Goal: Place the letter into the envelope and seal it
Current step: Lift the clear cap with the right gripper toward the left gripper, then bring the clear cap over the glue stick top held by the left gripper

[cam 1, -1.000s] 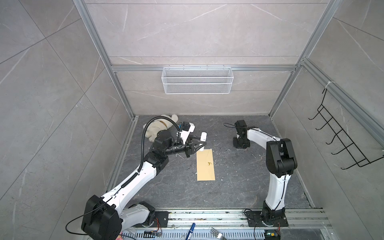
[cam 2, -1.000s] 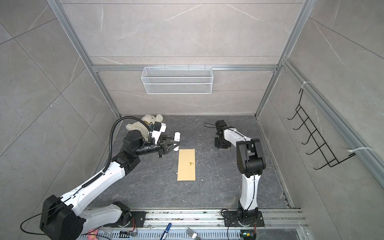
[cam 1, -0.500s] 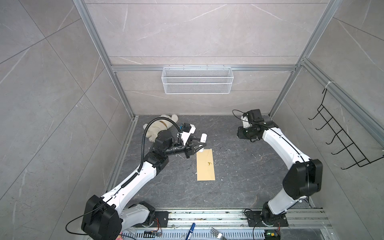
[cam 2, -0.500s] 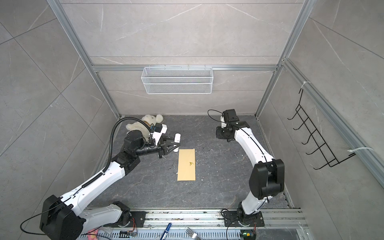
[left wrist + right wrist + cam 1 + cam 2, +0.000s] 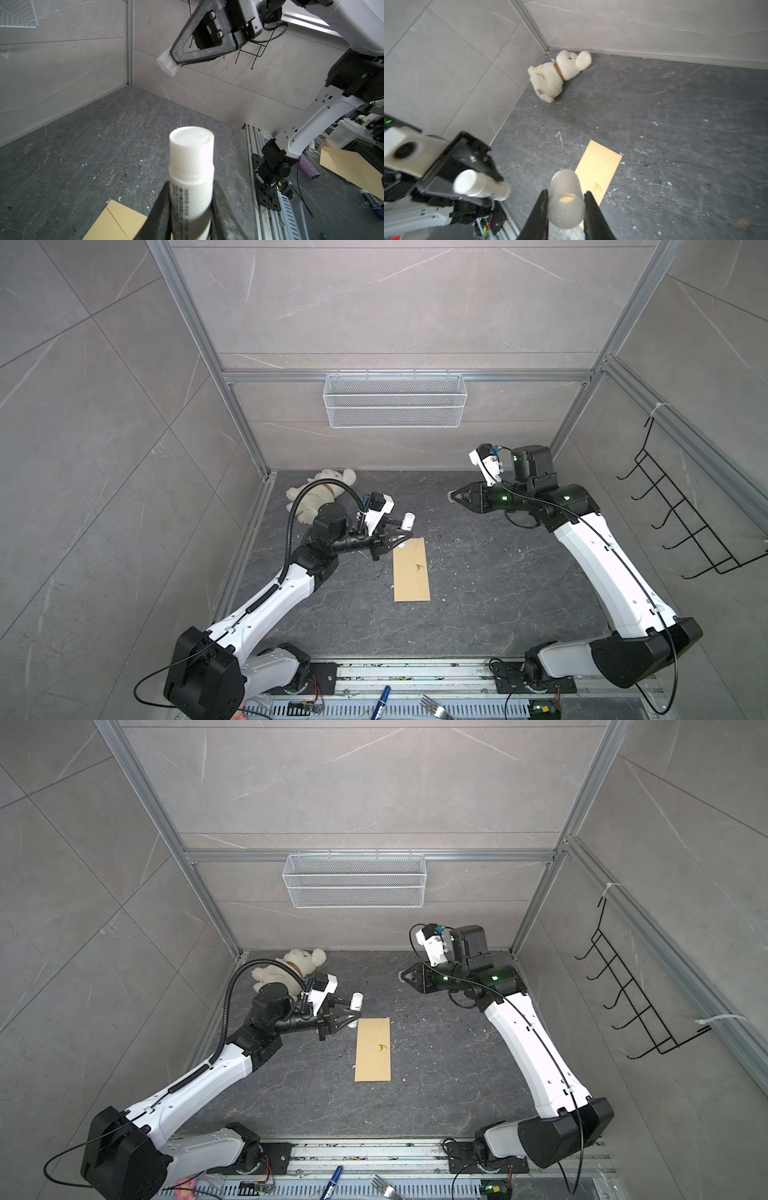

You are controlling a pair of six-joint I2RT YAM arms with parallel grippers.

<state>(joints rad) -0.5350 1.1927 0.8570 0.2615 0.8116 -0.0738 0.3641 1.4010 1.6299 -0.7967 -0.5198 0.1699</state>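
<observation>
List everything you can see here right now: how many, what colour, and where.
envelope: 1, yellow-tan, flat on floor, centre
glue stick: 1, white, held up by envelope's far end
cap: 1, translucent, held up right of centre
teddy bear: 1, cream, back left corner
wire basket: 1, white, hung at the back
hook rack: 1, black, hung on the right
marker: 1, blue, front edge
fork: 1, silver, front edge
left gripper: 1, black, shut on glue stick
right gripper: 1, black, shut on cap

A white teddy bear (image 5: 338,477) lay in the back left corner; 1 wire basket (image 5: 395,400) hung on the back wall, 1 black hook rack (image 5: 688,526) on the right wall.
</observation>
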